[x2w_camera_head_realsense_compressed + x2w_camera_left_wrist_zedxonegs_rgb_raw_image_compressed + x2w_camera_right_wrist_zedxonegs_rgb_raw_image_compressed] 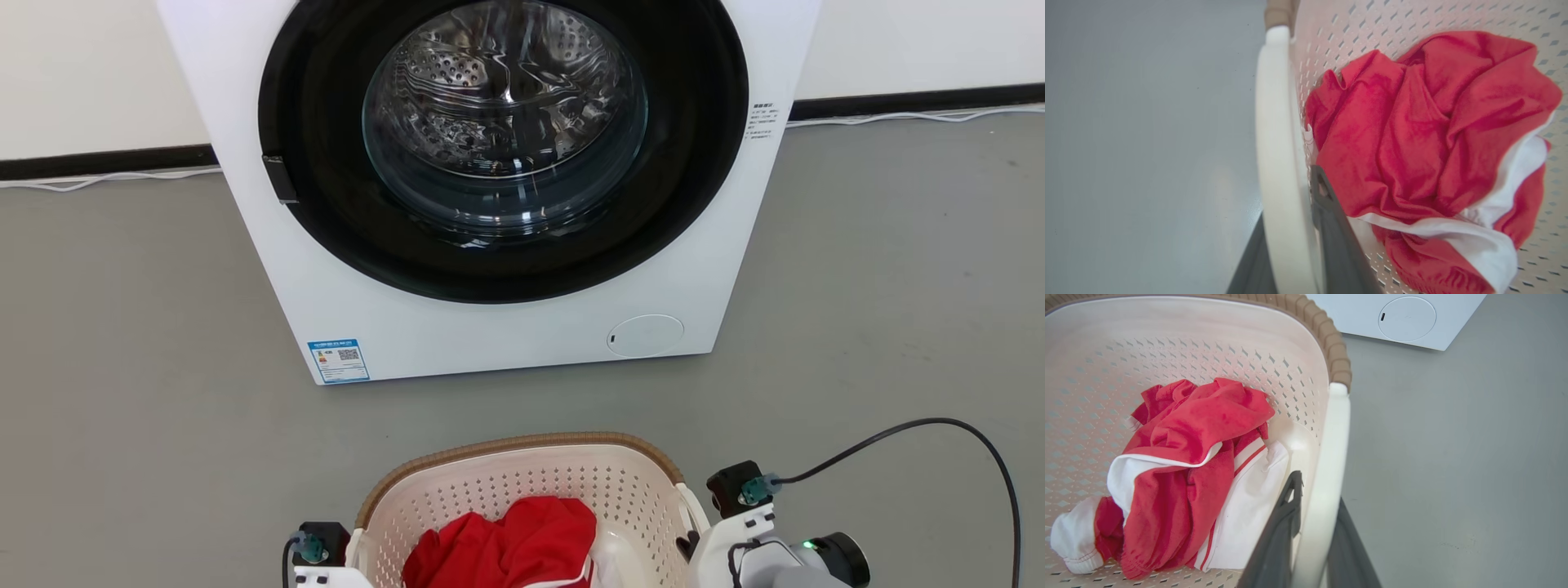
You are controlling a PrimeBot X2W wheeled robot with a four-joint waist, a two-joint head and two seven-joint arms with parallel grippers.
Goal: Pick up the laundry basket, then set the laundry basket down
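Head view: the laundry basket [522, 482] is at six o'clock of the washer [490, 327]. Left wrist view: my left gripper [1290, 204] is pinched narrow around the loop handle [1276, 122], ready to lift. Right wrist view: my right gripper [1318, 492] clamps the opposite handle [1333, 437], so the load should stay level.

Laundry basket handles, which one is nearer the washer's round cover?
The white loop handle in the right claw; the round cover sits just beyond it.
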